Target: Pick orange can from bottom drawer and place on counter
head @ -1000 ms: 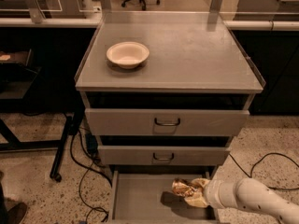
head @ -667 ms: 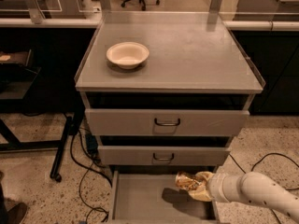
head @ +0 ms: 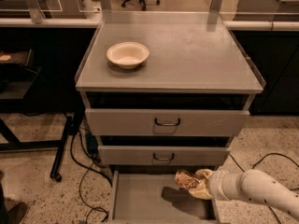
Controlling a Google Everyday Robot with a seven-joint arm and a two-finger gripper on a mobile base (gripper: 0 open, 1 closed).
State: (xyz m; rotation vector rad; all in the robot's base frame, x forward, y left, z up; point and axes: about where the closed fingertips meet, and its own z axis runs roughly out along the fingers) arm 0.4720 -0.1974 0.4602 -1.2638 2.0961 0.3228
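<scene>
The orange can (head: 185, 179), shiny and wrinkled, hangs above the right part of the open bottom drawer (head: 140, 204), casting a shadow on the drawer floor. My gripper (head: 192, 183) is shut on the can, reaching in from the lower right on a cream arm. The counter (head: 196, 55) is the flat grey cabinet top above, well higher than the can.
A cream round bowl (head: 128, 54) sits on the counter's left side. Two handled grey drawers (head: 167, 122) are closed above the bottom one. Black cables (head: 81, 171) and a stand leg lie on the floor at left; a cable runs at right.
The gripper has lifted the orange can up off the drawer floor and slightly right, closer to the middle drawer's front.
</scene>
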